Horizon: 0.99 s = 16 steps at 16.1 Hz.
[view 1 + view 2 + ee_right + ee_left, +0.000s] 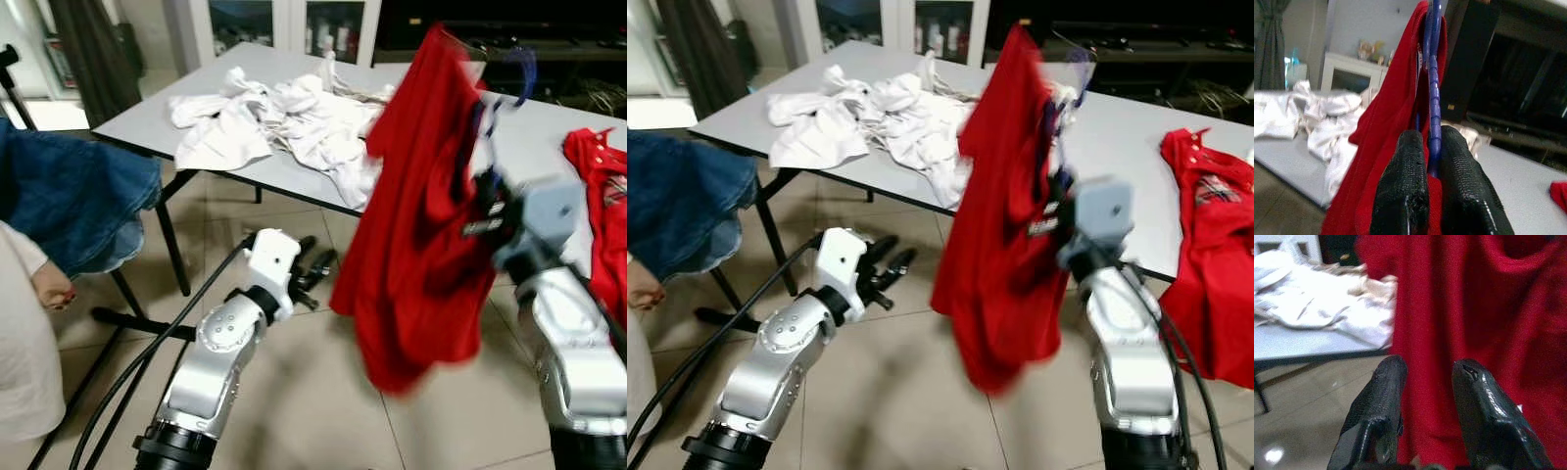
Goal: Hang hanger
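Note:
A red shirt [421, 215] hangs on a blue plastic hanger [1434, 93], lifted in the air in front of the grey table [549, 137]. My right gripper [1431, 161] is shut on the hanger's blue bar, with red cloth beside its fingers. The hanger's hook [524, 73] shows blurred to the right of the shirt's upper part. My left gripper [1427, 377] is open, low in front of the table and just left of the hanging shirt, holding nothing.
A heap of white clothes [284, 122] lies on the table. Another red garment [600, 196] drapes over its right edge. Blue denim [73, 196] and a person's hand [49, 286] are at the left. Table legs [171, 245] stand on the tiled floor.

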Available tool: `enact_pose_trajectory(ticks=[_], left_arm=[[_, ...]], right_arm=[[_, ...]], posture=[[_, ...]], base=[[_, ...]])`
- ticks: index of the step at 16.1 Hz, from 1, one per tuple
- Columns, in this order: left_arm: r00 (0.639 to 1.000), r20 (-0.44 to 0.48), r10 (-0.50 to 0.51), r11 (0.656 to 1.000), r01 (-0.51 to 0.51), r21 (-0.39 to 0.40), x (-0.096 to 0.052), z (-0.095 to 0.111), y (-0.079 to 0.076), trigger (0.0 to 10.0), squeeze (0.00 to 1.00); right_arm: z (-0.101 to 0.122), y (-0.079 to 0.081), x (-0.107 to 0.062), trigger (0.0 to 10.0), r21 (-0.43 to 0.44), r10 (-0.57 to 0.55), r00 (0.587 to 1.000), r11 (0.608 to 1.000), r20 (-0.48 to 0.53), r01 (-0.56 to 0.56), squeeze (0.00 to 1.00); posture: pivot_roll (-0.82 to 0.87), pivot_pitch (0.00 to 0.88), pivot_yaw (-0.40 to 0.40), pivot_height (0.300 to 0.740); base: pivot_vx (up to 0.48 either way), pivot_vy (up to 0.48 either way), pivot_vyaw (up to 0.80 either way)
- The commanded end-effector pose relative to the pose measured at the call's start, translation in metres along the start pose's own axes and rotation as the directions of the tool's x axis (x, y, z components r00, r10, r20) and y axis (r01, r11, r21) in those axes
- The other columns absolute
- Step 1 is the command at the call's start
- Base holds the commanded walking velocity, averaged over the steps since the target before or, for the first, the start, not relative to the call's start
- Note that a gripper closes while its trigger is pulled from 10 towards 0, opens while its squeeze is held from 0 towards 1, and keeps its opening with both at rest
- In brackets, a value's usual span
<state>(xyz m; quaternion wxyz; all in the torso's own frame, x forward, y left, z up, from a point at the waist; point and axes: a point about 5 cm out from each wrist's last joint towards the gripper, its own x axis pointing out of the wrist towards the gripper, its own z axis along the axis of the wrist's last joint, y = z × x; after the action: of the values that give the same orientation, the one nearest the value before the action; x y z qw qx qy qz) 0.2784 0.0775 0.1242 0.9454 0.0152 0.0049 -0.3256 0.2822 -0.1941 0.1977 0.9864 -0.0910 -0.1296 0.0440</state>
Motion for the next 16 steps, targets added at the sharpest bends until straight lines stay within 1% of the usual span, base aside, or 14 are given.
enact_pose_trajectory(ticks=[1,2,3,4,6,8,9,11,13,16], left_arm=[[0.998,0.040,-0.044,0.999,0.042,0.032,0.005,0.010,-0.008,10.0,0.00],[0.998,0.038,-0.040,0.998,0.038,0.045,0.006,0.010,-0.010,10.0,0.00],[0.999,0.039,-0.025,0.999,0.023,0.038,0.007,0.010,-0.009,10.0,0.00],[0.999,0.037,-0.014,0.999,0.013,0.031,0.008,0.010,-0.007,10.0,0.00],[0.999,0.040,-0.007,0.999,0.006,0.038,0.008,0.011,-0.004,10.0,0.00],[0.999,0.041,-0.006,0.999,0.004,0.045,0.008,0.012,-0.002,10.0,0.00],[0.999,0.042,-0.003,0.999,0.001,0.051,0.009,0.012,-0.001,10.0,0.00],[0.999,0.042,-0.002,0.999,0.000,0.054,0.009,0.012,-0.001,10.0,0.00],[0.999,0.042,0.001,0.998,-0.004,0.057,0.009,0.012,-0.001,10.0,0.00],[0.999,0.043,0.013,0.998,-0.015,0.059,0.009,0.012,0.000,10.0,0.00]], right_arm=[[0.007,-0.004,0.003,10.0,-0.005,-0.013,0.999,1.000,0.042,0.013,0.00],[0.006,-0.002,0.004,10.0,-0.005,-0.011,0.999,1.000,0.044,0.011,0.00],[0.005,0.001,0.004,10.0,0.002,-0.007,0.999,1.000,0.043,0.007,0.00],[0.003,0.005,0.003,10.0,0.011,0.000,0.999,1.000,0.039,0.000,0.00],[0.002,0.008,0.002,10.0,0.016,0.005,0.999,1.000,0.038,-0.006,0.00],[0.003,0.008,0.002,10.0,0.014,0.004,0.999,1.000,0.043,-0.004,0.00],[0.009,0.000,0.005,10.0,0.007,-0.038,0.997,0.999,0.069,0.038,0.00],[0.013,-0.004,0.008,10.0,0.002,-0.052,0.995,0.999,0.085,0.052,0.00],[0.014,-0.005,0.011,10.0,-0.001,-0.049,0.995,0.999,0.089,0.050,0.00],[0.014,-0.001,0.012,10.0,0.001,-0.030,0.996,1.000,0.089,0.030,0.00]], posture=[[-0.06,0.000,-0.042,0.740],[-0.06,0.000,-0.042,0.740],[-0.06,0.000,-0.041,0.740],[-0.06,0.000,-0.041,0.740],[-0.06,0.000,-0.041,0.740],[-0.06,0.000,-0.038,0.740],[-0.06,0.000,-0.036,0.740],[-0.06,0.000,-0.036,0.740],[-0.06,0.000,-0.039,0.740],[-0.05,0.000,-0.042,0.740]], base=[[0.000,0.000,0.00],[0.000,0.000,0.00],[0.000,0.000,0.00],[0.000,0.000,0.00],[0.000,0.000,0.00],[0.307,0.000,0.00],[0.345,0.000,0.00],[0.347,0.000,0.00],[0.347,0.000,0.00],[0.346,0.000,0.00]])
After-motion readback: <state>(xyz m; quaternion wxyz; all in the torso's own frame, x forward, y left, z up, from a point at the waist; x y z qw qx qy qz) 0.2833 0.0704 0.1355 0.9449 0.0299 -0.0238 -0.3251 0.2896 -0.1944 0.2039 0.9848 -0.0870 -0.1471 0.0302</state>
